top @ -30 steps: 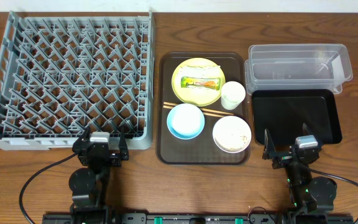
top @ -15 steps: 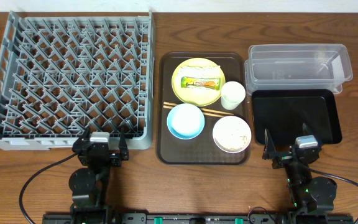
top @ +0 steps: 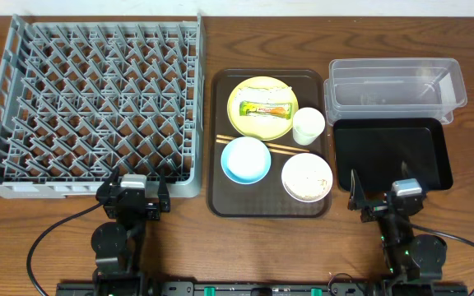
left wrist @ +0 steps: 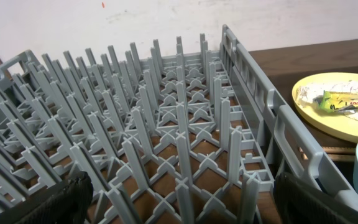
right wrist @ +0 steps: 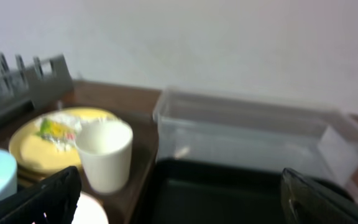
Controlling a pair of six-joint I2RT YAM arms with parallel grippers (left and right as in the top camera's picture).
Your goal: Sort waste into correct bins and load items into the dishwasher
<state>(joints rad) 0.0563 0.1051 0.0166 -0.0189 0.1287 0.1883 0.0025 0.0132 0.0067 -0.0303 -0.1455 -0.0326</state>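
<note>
The left pincer [top: 138, 182] and the right pincer [top: 377, 194] are both standing wide open and gripping nothing. The wrapper [top: 266, 108] is lying on the yellow plate [top: 257, 86], ahead and to the left of the right pincer and ahead and to the right of the left one. It is probably behaving as light, thin, crinkly film. A pinch across one end is looking safest, since the plate beneath is hard and slick. The cup [top: 308, 126] is standing just beside the plate, crowding the wrapper's right end. The black tray [top: 389, 156] is sitting directly ahead of the right pincer, with the clear tub [top: 457, 86] beyond it, and both are offering open room. The rack [top: 189, 123] is filling the space ahead of the left pincer, its near wall close to the fingers
</note>
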